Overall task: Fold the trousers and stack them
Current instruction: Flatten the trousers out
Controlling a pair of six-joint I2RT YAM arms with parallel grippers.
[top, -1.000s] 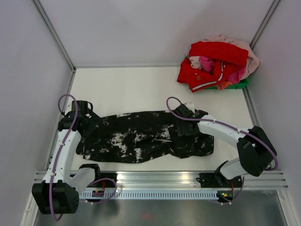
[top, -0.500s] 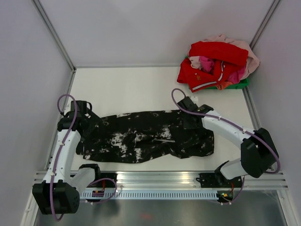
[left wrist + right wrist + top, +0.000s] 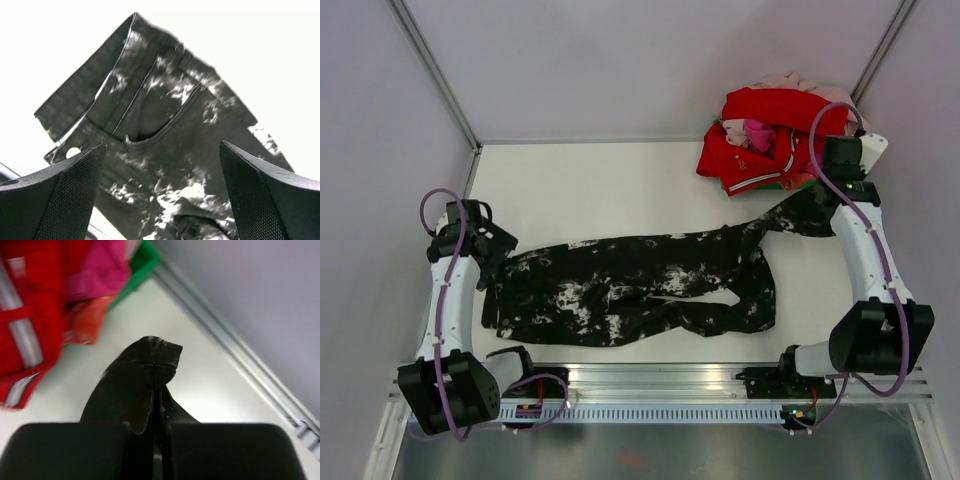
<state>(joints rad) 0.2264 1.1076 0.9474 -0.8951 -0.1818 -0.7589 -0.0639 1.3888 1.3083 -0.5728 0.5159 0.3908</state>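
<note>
The trousers [image 3: 620, 290], black with white blotches, lie across the near half of the table, waist end at the left. One leg is drawn up and out toward the far right, and my right gripper [image 3: 830, 196] is shut on its end. The right wrist view shows a black hem fold [image 3: 152, 360] pinched in the shut right gripper [image 3: 160, 390]. My left gripper [image 3: 486, 246] hangs open just above the waist end, with the pocket and waistband [image 3: 150, 110] below the left gripper [image 3: 161, 150] and nothing between its fingers [image 3: 65, 195].
A heap of red and pink clothes [image 3: 775, 130] sits in a green bin [image 3: 835, 178] at the far right corner, close to the right gripper. Aluminium rails [image 3: 235, 350] and grey walls border the table.
The right gripper shut on a trouser leg near the middle and carried it up to the far right, stretching that leg out. The left arm drew back slightly to the left, still open.
</note>
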